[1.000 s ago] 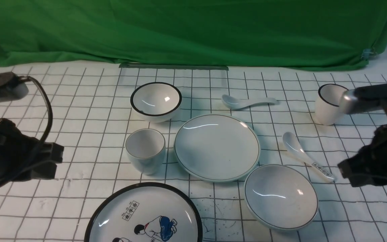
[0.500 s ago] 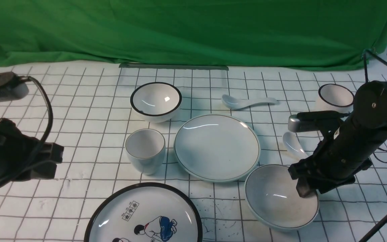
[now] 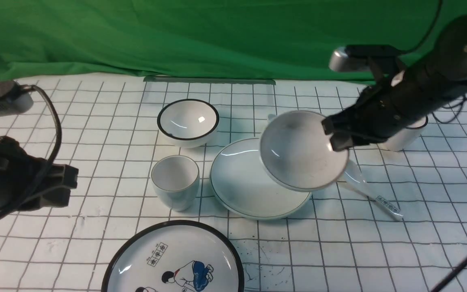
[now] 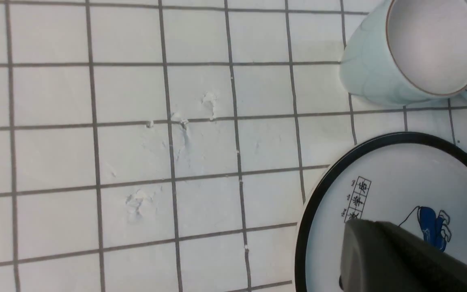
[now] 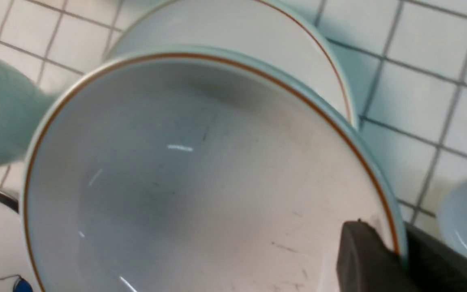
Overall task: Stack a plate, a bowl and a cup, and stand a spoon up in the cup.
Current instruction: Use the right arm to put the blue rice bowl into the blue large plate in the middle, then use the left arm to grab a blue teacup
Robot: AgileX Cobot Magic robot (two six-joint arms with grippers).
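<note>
1. The right gripper (image 3: 335, 136) is clamped on the rim of the bowl (image 3: 298, 152); one dark finger (image 5: 363, 259) sits inside the rim.
2. The bowl is off the table, tilted, above the right part of the plate (image 3: 237, 182).
3. The plate lies flat at the table's centre, with the cup (image 3: 175, 178) upright just to its left.
4. A spoon with printed marks (image 3: 379, 198) lies right of the plate.
5. The left gripper (image 3: 69, 188) hangs at the left side, holding nothing; it is closed.
6. A black-rimmed cartoon plate (image 3: 176, 259) sits at the near edge.
</note>
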